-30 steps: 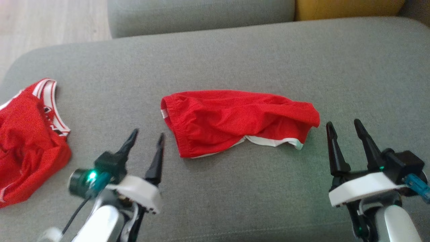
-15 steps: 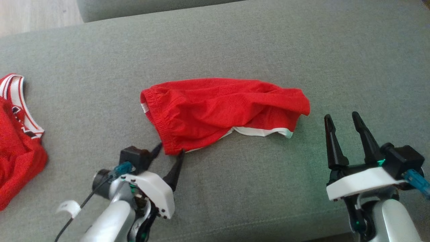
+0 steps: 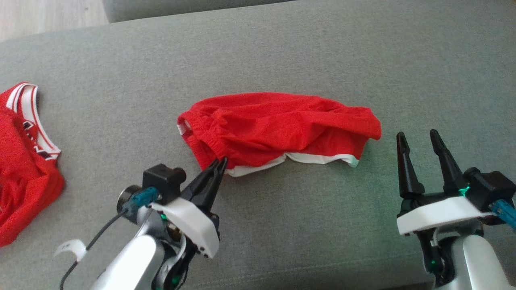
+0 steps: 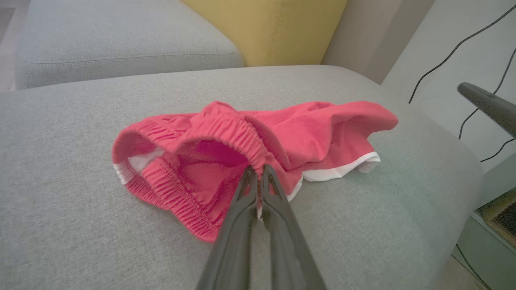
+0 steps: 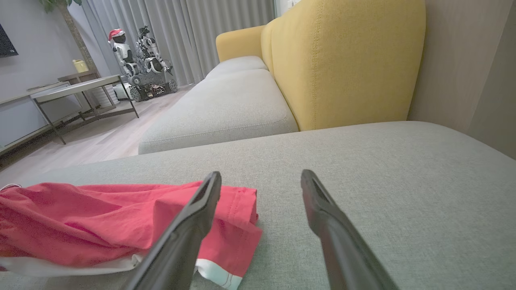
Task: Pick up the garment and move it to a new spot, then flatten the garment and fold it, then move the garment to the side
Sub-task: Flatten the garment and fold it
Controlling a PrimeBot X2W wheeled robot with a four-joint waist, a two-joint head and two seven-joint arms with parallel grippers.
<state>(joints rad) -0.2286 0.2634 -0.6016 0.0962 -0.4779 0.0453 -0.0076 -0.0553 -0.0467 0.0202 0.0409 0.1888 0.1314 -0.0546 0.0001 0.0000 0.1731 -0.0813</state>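
The garment (image 3: 278, 127) is a pair of red shorts with white hem trim, lying crumpled mid-cushion on the grey sofa seat (image 3: 282, 56). My left gripper (image 3: 219, 163) is shut on the elastic waistband at the shorts' near left corner; the left wrist view shows the waistband (image 4: 242, 137) pinched between the fingertips and bunched upward. My right gripper (image 3: 417, 137) stands open just right of the shorts' right end, above the seat. In the right wrist view the shorts (image 5: 100, 225) lie to the left, behind the left finger (image 5: 197, 213).
A second red garment with white and black trim (image 3: 24, 161) lies at the seat's left edge. A yellow sofa back (image 5: 342, 60) rises beyond the seat, with another grey cushion (image 5: 225, 108) beside it. Wooden floor (image 3: 48, 16) shows at the far left.
My left gripper moved right to the shorts' near left corner and shut on the waistband, bunching the cloth. The head camera tilted down. The right gripper stayed open.
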